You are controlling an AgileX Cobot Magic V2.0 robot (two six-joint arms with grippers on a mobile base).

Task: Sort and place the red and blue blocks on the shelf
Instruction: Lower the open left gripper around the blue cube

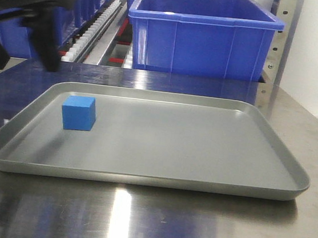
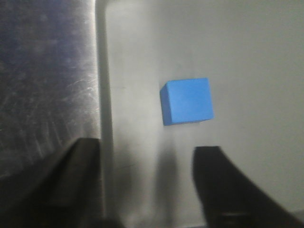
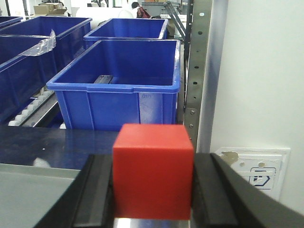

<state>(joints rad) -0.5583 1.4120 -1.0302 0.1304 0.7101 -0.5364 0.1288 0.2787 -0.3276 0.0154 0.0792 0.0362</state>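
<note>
On the steel counter (image 1: 136, 220) sits a grey tray (image 1: 140, 180), blue block (image 1: 78, 113) at its nine o'clock; blue bins (image 1: 203, 32) on the shelf (image 3: 202, 61) at twelve. Only the right wrist view shows the red block (image 3: 153, 175), clamped in the right fingers (image 3: 211, 194); the left fingers (image 2: 223, 185) stand apart.

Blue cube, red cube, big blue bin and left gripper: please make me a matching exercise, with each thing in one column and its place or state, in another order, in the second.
Column one
1. small bright blue cube
2. small bright red cube
3. large blue plastic bin
4. left gripper

Column two
A. clamped in the right gripper
B. open and empty, above the tray
C. standing on the metal rack
D. lying loose in the shallow grey metal tray

Pairs: 1-D, 2-A, 3-C, 4-B
</note>
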